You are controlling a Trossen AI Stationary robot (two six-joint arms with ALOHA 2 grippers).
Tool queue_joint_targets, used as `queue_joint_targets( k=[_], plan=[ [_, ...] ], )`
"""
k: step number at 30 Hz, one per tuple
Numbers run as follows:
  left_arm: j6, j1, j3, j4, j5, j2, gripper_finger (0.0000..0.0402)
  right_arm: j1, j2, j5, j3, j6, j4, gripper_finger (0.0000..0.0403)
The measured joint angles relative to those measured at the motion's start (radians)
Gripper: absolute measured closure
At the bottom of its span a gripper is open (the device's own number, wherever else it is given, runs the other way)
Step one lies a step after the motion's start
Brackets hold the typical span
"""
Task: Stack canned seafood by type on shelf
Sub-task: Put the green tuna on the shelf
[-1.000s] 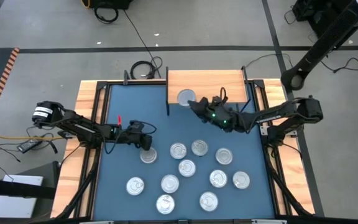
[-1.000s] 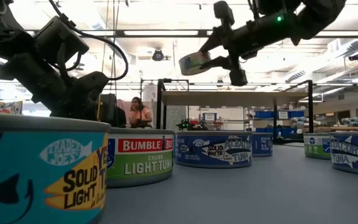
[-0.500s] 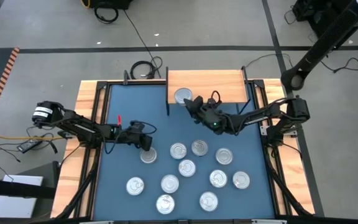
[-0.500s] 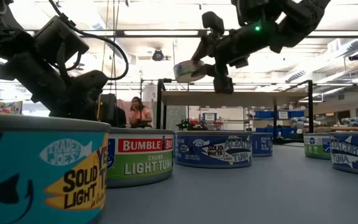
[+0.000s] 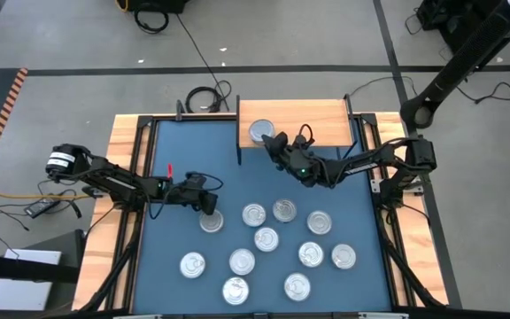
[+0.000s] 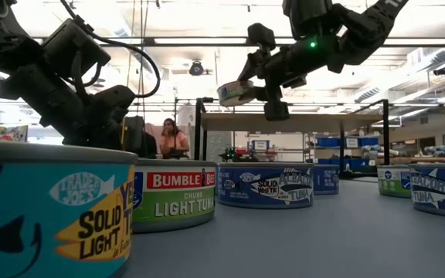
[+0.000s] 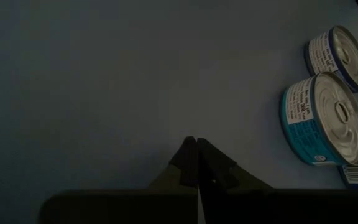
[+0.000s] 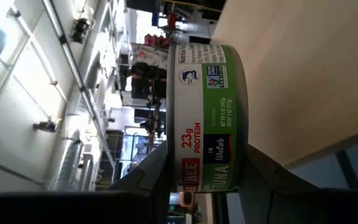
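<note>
- A green-labelled tuna can [image 8: 207, 118] is pinched by its top and bottom in the right gripper [image 5: 268, 140], lid up, and is carried above the front left part of the shelf [image 5: 317, 117].
- In the low view, the can [image 6: 235, 93] is seen raised clear of the shelf board [image 6: 300, 121], slightly tilted; the board lies directly below and just beyond it, so a short descent is judged to be what placement requires.
- The left gripper [image 5: 209, 204] is pressed together, empty, low over the desk [image 5: 175, 239] beside a can [image 5: 211, 222].
- Eleven other cans [image 5: 266, 238] are left on the desk, well apart from the shelf.
</note>
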Motion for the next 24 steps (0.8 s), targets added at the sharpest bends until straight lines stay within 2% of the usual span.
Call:
queue_joint_targets(
  k=[5, 9, 12, 24],
  plan=[
    [0.0, 0.0, 0.0, 0.001, -0.001, 0.0, 0.0401, -0.018, 0.0, -0.04, 0.0, -0.033, -0.009, 0.0265],
    [0.0, 0.0, 0.0, 0.001, -0.002, 0.0, 0.0401, -0.035, 0.0, -0.067, 0.0, -0.026, -0.009, 0.0205],
    [0.0, 0.0, 0.0, 0.001, -0.005, 0.0, 0.0401, -0.048, 0.0, -0.094, 0.0, -0.038, -0.008, 0.0181],
    [0.0, 0.0, 0.0, 0.01, -0.005, 0.0, 0.0401, -0.051, -0.001, -0.213, 0.0, -0.086, 0.005, 0.0187]
  ],
)
